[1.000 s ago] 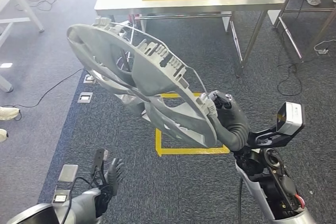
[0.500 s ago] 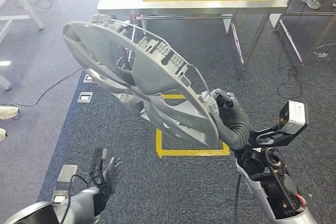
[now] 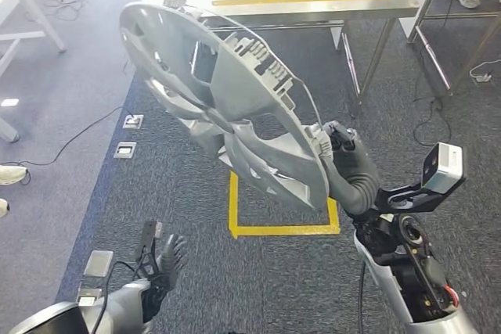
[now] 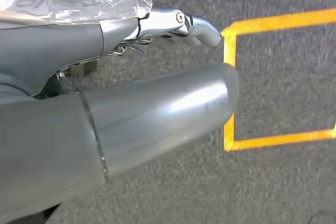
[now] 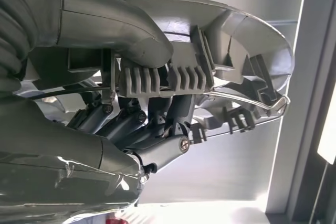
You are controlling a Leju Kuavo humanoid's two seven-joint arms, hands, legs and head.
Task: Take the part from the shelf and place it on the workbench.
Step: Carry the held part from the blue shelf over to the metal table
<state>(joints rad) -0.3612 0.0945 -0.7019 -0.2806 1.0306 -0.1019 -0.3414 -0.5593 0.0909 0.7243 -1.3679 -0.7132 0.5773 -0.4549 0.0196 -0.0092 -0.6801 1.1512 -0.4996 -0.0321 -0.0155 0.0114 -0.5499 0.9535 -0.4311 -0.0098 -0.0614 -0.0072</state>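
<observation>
Part (image 3: pixel 236 107), a large grey ribbed wheel cover, now sits higher and nearer the workbench (image 3: pixel 307 7) than a second ago, its far rim overlapping the bench's front edge in the head view; the whole scene has shifted too, so the camera moved. The right hand (image 3: pixel 345 163) grips its near rim, forearm raised. The left hand (image 3: pixel 165 260) hangs low over the carpet (image 3: pixel 283 279), fingers loosely apart, holding nothing, beside the yellow floor tape (image 4: pixel 229 85).

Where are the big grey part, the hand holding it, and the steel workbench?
grey part (image 3: pixel 248 103): head view, its ribbed middle.
right hand (image 3: pixel 348 166): head view, its dark back.
workbench (image 3: pixel 331 9): head view, its front rim.
</observation>
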